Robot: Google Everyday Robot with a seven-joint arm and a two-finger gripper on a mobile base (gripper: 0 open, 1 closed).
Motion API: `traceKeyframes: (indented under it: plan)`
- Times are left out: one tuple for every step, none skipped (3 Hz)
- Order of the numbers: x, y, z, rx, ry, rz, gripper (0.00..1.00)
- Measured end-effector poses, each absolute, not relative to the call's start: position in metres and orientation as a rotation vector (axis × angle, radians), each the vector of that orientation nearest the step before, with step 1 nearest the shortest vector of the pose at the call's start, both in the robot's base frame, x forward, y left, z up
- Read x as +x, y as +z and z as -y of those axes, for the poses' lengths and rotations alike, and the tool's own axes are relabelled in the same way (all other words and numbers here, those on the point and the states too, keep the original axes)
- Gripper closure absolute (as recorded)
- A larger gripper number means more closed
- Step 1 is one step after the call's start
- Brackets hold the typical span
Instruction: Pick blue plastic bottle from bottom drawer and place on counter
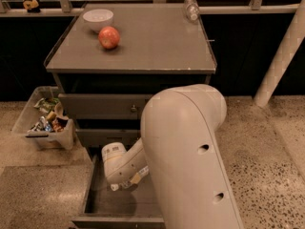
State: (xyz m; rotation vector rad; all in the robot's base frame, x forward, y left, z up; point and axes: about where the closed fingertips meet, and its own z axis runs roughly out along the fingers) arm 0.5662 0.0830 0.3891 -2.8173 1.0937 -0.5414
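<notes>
The worktop (pixel 157 46) is glossy grey, with a red apple (pixel 109 37), a white bowl (pixel 98 19) and a clear bottle (pixel 191 7). The cream tool (pixel 124 181) sits over the plain grey drawer (pixel 109 206), below the cream arm (pixel 190 156). The floor (pixel 257 161) is beige with dark speckles. A clear bin (pixel 28 114) holds many-coloured wrappers (pixel 47 120).

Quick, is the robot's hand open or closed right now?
Gripper: down in the bottom drawer, visible beside the arm; cannot tell if open or closed.

Red apple (pixel 109 37) beside white bowl (pixel 98 19); crinkly bottle (pixel 191 7); snack bin (pixel 63 136)
</notes>
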Motion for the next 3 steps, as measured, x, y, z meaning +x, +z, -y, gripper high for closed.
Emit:
traceKeyframes:
  plan:
    - [0.573,0.416,-0.086,-2.822,-0.603,-1.091,1.00]
    - [0.572,0.475,-0.081,-2.820,-0.625,-1.063,1.00]
    - [0.562,0.545,-0.056,-2.827,-0.632,-1.014,1.00]
